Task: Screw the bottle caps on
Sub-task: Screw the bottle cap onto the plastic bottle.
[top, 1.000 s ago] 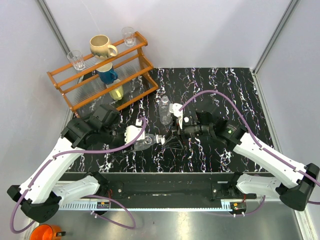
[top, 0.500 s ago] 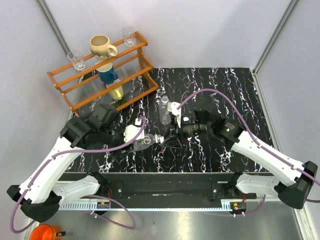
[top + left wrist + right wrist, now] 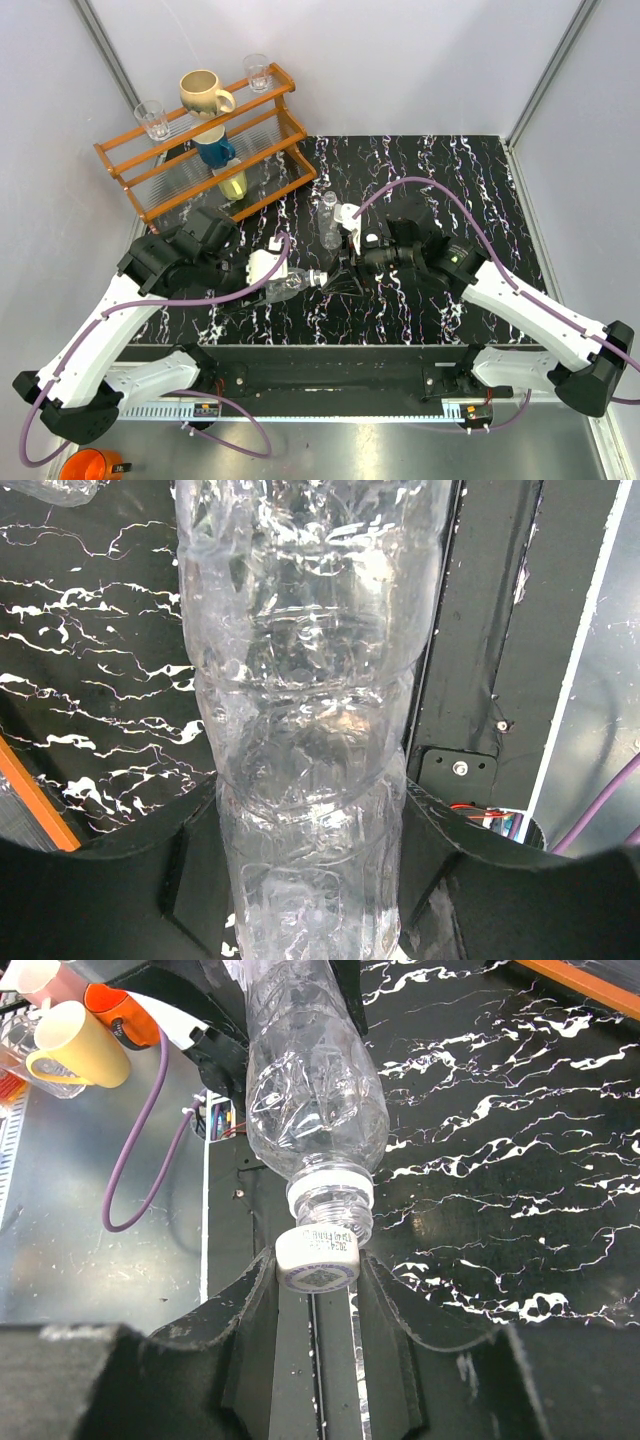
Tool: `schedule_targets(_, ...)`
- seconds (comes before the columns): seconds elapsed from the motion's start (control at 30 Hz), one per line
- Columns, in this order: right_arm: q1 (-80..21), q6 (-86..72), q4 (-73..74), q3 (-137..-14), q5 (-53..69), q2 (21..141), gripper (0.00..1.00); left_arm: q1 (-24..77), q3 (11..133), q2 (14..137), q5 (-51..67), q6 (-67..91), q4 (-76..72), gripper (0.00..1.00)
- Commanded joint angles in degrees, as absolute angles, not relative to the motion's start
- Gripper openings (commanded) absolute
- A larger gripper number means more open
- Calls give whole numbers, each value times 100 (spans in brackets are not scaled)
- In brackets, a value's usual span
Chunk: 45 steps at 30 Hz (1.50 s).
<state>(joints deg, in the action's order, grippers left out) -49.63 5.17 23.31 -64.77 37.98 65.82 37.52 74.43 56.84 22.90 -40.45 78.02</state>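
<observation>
My left gripper (image 3: 281, 289) is shut on the ribbed body of a clear bottle (image 3: 294, 286) and holds it lying level above the table, neck pointing right. In the left wrist view the bottle (image 3: 305, 730) fills the gap between the black fingers (image 3: 120, 880). My right gripper (image 3: 331, 280) is shut on a white cap (image 3: 318, 1257) and holds it against the bottle's mouth (image 3: 330, 1210); the neck threads show above the cap. The second bottle (image 3: 328, 218) stands upright just behind. A small white round thing (image 3: 275, 243), perhaps the other cap, lies on the table.
A wooden rack (image 3: 205, 150) with mugs and drinking glasses stands at the back left. The table's front edge (image 3: 330, 348) runs just below both grippers. Purple cables loop over both arms. A yellow mug (image 3: 75, 1040) shows off the table in the right wrist view.
My right gripper has moved slightly left, bringing the cap up to the bottle's mouth. The left gripper and its bottle have stayed nearly still.
</observation>
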Motion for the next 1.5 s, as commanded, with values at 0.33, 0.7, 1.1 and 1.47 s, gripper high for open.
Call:
schedule_targets(0.33,-5010,404,2109,-6812,4148,6654,10,3894,7436,5687,2602,-4034,7348,37)
schedule_targets(0.7,-5019,422,2250,-6785,4245,6478,10,3894,7427,5836,2364,-3990,7268,36)
schedule_targets(1.1,-5036,492,2320,-6618,4131,6389,10,3894,7594,5941,2312,-3876,7233,36)
schedule_targets(1.47,-5027,729,2540,-6539,3595,6398,9,3894,7488,5731,2355,-3911,7409,34)
